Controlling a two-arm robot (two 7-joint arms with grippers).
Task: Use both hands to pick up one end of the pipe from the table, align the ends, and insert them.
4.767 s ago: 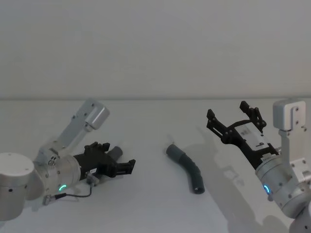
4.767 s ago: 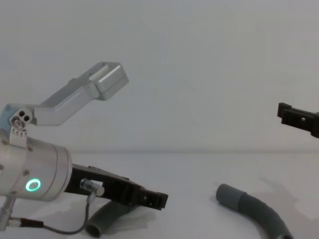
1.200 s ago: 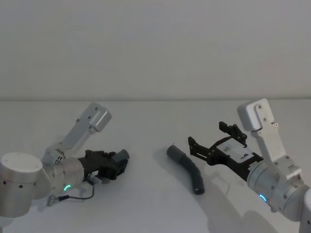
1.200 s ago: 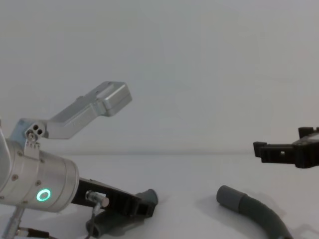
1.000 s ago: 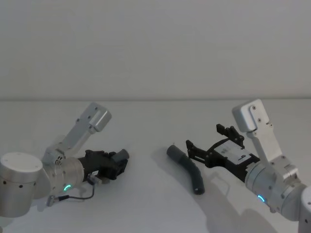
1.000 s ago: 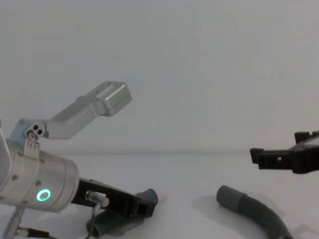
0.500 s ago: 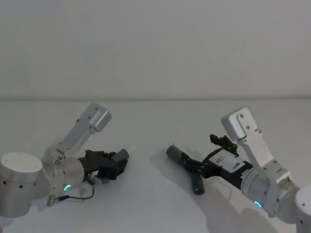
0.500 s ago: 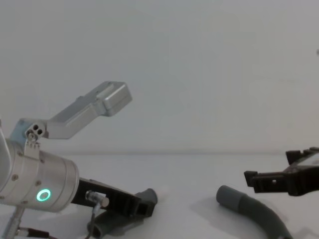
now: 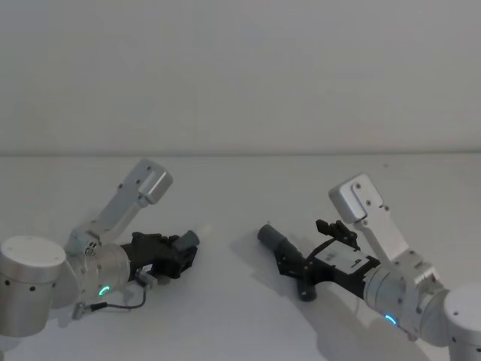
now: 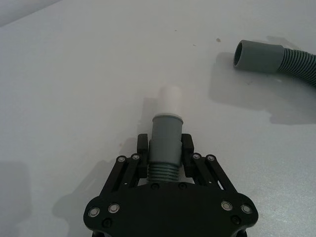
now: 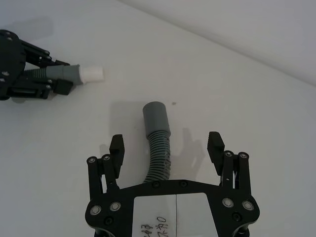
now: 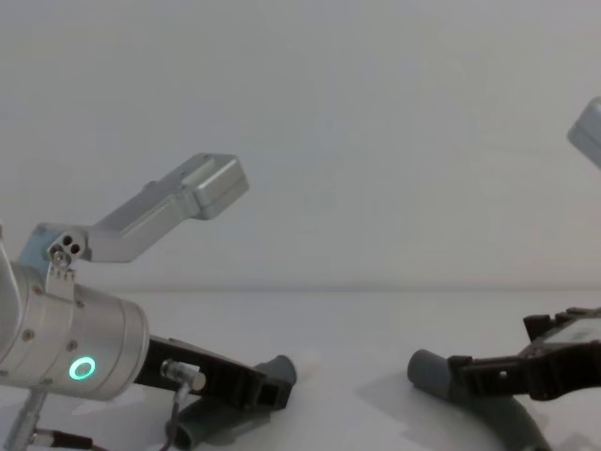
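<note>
**Hose halves: 1 clamped, 1 between spread fingers**

White table [image 9: 225, 188] carries the whole job. The left gripper [image 10: 165, 148], low at the near left, is clamped on the left hose piece [image 10: 164, 170], on its grey cuff [image 10: 166, 131], right ahead of the ribs. That piece's whitish tip [image 10: 171, 98] points right. The right gripper [image 11: 166, 145], at the near right, has its fingers spread wide, 1 on each side of the right hose piece [image 11: 159, 160]. That piece lies on the table right of centre, with its open cuff [image 11: 155, 116] facing the left gripper.

Both pieces look light. The ribbed lengths will probably flex and spring back, while the smooth cuffs look stiff and perhaps slippery. The best hold is likely on the ribs just behind the cuff: the mouth stays clear for the tip, and the end stays steerable. A grip farther down the curve would likely let the cuff wander.
</note>
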